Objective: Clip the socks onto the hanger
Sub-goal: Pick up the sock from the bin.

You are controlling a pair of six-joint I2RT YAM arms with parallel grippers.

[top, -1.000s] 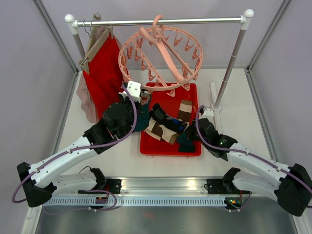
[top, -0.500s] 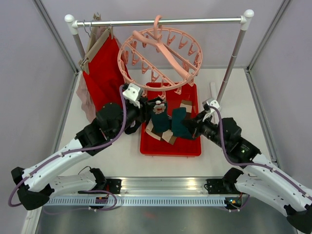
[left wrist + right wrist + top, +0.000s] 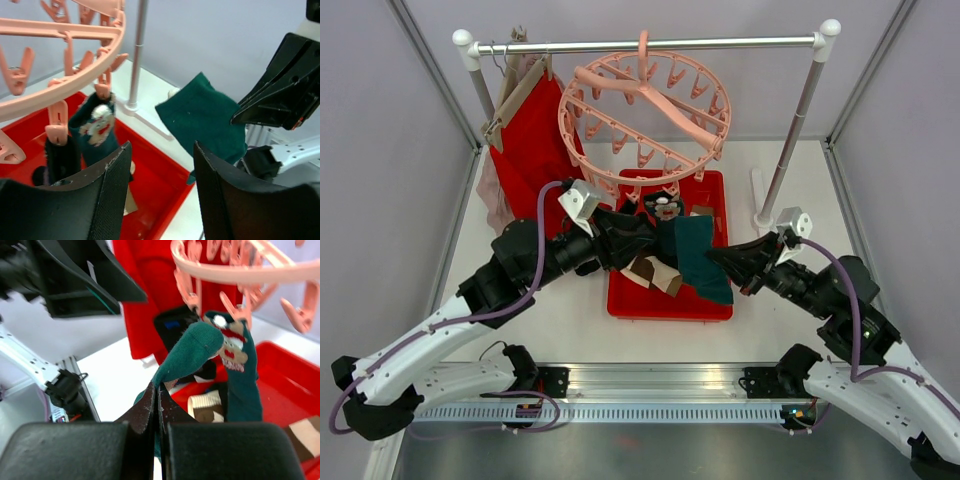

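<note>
Top external view: our two arms meet over the red tray, just below the hanger, which hangs by its hook from the rail.
What changed: a second ago our left gripper sat high at the ring's rim, closed. Since then it has backed away from the rim and spread its fingers.
Left pincer: jaws apart, nothing between them.
Clipped item: the patterned sock hangs from a peg on the ring's near rim, clear of both our fingers.
Right pincer: the right gripper has its jaws pressed together on the plain teal sock, now lifted out of the tray to just beside the clipped one.
Neighbouring peg: what looks like a black sock hangs there, though our own finger half hides it, so we are not sure.
Remaining: brown and beige socks lie in the tray.
Meaning for the task: we judge one sock newly clipped and released. The plain teal one comes next and needs a free peg opened for it.
</note>
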